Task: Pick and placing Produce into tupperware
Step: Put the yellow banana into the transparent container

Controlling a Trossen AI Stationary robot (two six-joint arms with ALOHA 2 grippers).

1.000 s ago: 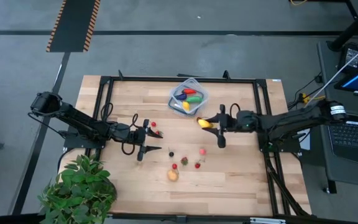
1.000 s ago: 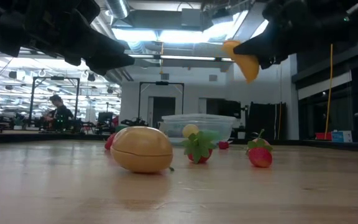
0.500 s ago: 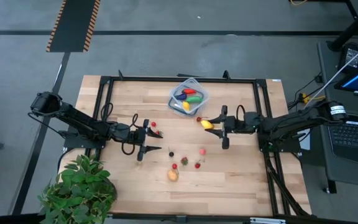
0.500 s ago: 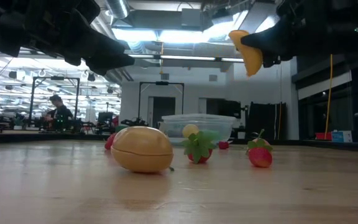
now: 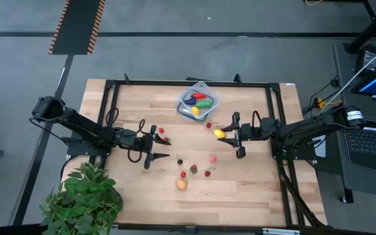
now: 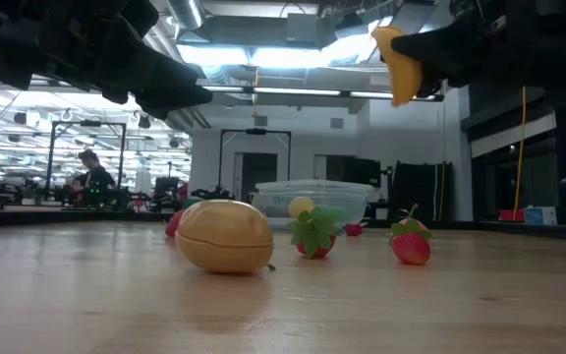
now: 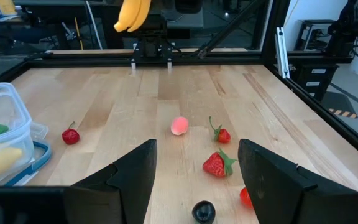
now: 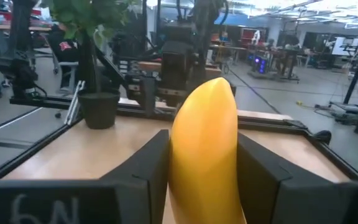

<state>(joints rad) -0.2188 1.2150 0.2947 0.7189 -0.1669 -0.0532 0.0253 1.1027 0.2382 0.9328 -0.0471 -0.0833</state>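
You're looking at a pale blond wood-plank tabletop (image 5: 253,176) in a black frame. The banana (image 5: 219,133) at centre right is bright yellow; the tupperware (image 5: 198,101) at upper centre is clear bluish-grey, holding green, red, yellow and purple pieces. Red strawberries (image 5: 208,173) carry green caps; the lemon (image 5: 181,184) looks orange-yellow. The potted plant (image 5: 83,202) at lower left is leafy green.

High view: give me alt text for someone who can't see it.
The right tool holds a banana above the wooden table, short of the tupperware that already holds several pieces. The left tool hangs open over the table's left half. Small red berries, a dark one and a tan fruit lie loose between the arms; a potted plant sits at the near-left corner.
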